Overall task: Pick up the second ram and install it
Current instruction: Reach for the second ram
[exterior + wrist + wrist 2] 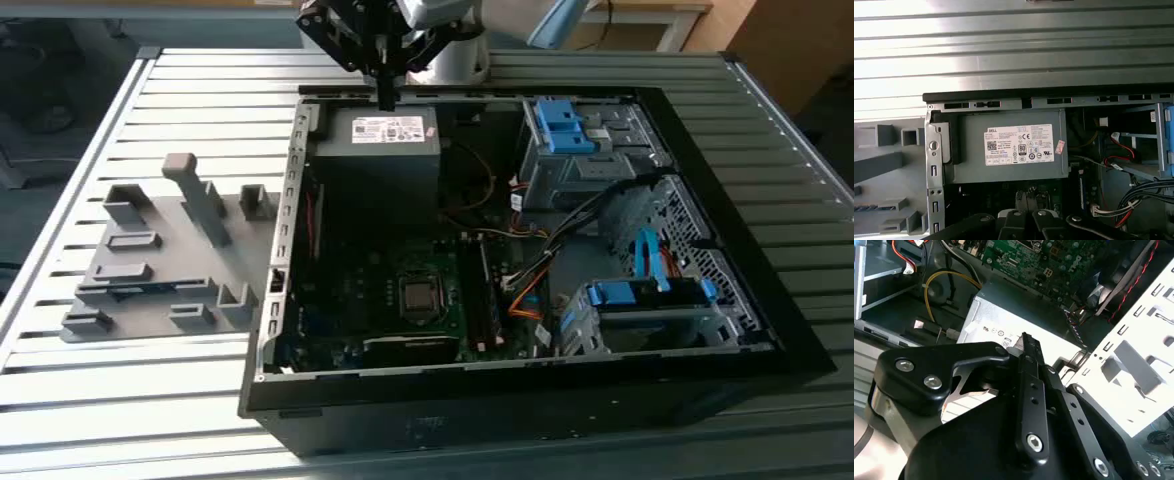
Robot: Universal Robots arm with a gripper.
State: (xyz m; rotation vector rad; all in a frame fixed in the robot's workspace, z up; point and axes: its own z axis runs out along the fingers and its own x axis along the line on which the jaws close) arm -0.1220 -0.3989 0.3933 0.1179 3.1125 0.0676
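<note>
My gripper hangs above the back edge of the open computer case, over the grey power supply. Its black fingers are pressed together with nothing between them. The second ram is a thin dark blue strip lying in a slot of the grey holder plate, outside the case on the exterior view's left, far from the gripper. The green motherboard lies low in the case, with its long black slots beside the processor socket.
The power supply sits directly under the wrist. Upright grey blocks stand on the holder plate. Blue drive cages and loose cables fill the case's side at the exterior view's right. A slatted metal table carries everything.
</note>
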